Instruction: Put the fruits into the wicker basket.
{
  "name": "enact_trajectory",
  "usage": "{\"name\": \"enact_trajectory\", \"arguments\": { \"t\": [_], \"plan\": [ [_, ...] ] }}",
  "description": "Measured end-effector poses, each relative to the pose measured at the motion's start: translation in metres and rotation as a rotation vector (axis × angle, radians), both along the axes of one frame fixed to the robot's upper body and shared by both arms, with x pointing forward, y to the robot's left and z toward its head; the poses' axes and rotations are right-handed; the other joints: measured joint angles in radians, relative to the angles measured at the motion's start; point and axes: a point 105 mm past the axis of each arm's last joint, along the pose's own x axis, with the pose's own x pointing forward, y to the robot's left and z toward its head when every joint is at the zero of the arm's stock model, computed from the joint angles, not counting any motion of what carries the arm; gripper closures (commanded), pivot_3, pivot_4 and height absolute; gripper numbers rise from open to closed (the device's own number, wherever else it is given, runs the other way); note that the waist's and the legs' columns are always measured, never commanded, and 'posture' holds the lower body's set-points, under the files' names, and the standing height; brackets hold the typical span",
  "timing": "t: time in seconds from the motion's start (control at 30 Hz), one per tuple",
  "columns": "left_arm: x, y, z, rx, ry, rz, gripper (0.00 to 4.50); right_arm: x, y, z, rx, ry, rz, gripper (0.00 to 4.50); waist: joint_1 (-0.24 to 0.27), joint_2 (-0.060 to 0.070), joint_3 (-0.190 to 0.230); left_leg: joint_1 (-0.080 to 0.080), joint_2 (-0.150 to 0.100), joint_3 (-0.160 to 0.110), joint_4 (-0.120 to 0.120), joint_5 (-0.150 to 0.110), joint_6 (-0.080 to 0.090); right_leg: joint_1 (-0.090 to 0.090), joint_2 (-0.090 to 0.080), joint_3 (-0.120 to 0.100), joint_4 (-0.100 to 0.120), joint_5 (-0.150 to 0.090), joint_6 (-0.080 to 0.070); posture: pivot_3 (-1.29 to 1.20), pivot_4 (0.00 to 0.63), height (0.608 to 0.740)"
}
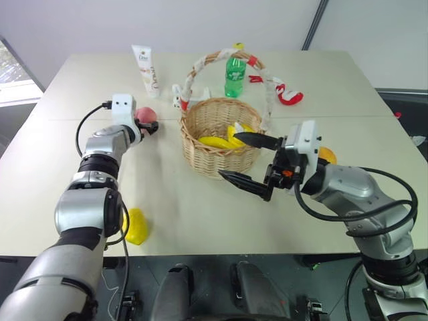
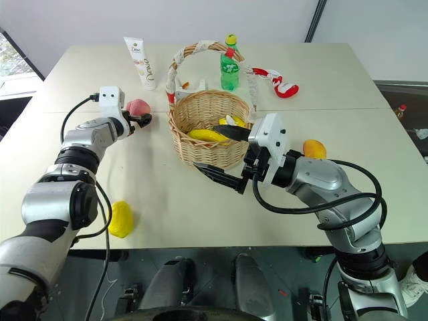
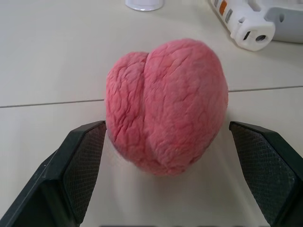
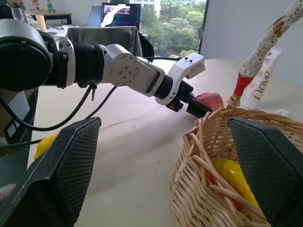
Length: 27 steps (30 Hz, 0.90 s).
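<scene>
Peach point(image 3: 165, 106) sits between left gripper point(image 3: 168, 156) fingers, open, not yet gripping.
Centre it, close gently; right gripper point(image 1: 251, 162) open, empty, by wicker basket point(image 1: 200, 150).

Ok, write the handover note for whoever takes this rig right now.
Left gripper: jaws open either side of the peach, not closed on it.
Right gripper: open, empty, hovering at the wicker basket.
Lemon lies near the table's near left edge; mango lies behind the right arm.
Done: none of the three is in; the basket holds other yellow pieces.
Left: grip the peach, drop it in, then lemon and mango.
</scene>
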Motion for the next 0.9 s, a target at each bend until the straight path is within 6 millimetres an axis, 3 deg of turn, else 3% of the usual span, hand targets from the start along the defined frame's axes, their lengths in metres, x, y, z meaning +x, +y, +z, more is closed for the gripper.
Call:
{"name": "enact_trajectory", "arguments": {
  "t": [0.37, 0.4, 0.47, 0.7, 0.8, 0.9],
  "plan": [
    [0.000, 0.001, -0.001, 0.004, 0.001, 0.003, 1.30, 0.000, 0.000, 0.000, -0.001, 0.000, 0.002, 0.00, 0.000, 0.000, 0.000, 0.000, 0.000, 0.000, 0.000, 0.000, 0.000, 0.000, 0.000, 0.000, 0.000, 0.000, 0.000, 0.00, 0.150, 0.740],
    [0.000, 0.001, -0.001, 0.003, 0.001, 0.002, 1.80, 0.000, 0.000, 0.000, -0.001, 0.000, 0.002, 0.00, 0.000, 0.000, 0.000, 0.000, 0.000, 0.000, 0.000, 0.000, 0.000, 0.000, 0.000, 0.000, 0.000, 0.000, 0.000, 0.00, 0.150, 0.740],
    [0.000, 0.001, 0.000, -0.004, -0.001, 0.003, 2.30, 0.000, 0.000, 0.000, -0.001, 0.000, 0.003, 0.00, 0.000, 0.000, 0.000, 0.000, 0.000, 0.000, 0.000, 0.000, 0.000, 0.000, 0.000, 0.000, 0.000, 0.000, 0.000, 0.00, 0.150, 0.740],
    [-0.002, 0.007, 0.006, 0.005, -0.012, -0.002, 2.30, 0.000, 0.000, 0.000, -0.001, -0.001, 0.001, 0.00, -0.003, 0.000, 0.000, 0.000, 0.000, 0.000, 0.000, 0.000, 0.000, 0.000, 0.000, 0.000, 0.000, 0.000, 0.000, 0.00, 0.150, 0.740],
    [-0.012, 0.021, 0.018, 0.027, -0.065, -0.032, 2.30, -0.001, 0.000, 0.001, -0.002, -0.007, -0.004, 0.00, -0.008, 0.000, 0.000, 0.000, 0.002, -0.001, 0.000, 0.000, 0.000, -0.001, 0.000, 0.001, 0.001, 0.000, 0.000, 0.00, 0.150, 0.740],
    [-0.044, 0.032, 0.027, -0.012, -0.132, -0.139, 2.30, -0.002, -0.004, 0.000, -0.011, -0.007, -0.021, 0.00, -0.017, 0.000, 0.000, 0.000, 0.004, -0.002, -0.001, 0.000, -0.001, -0.002, -0.001, 0.001, 0.002, 0.000, 0.000, 0.00, 0.150, 0.740]
  ]
}}
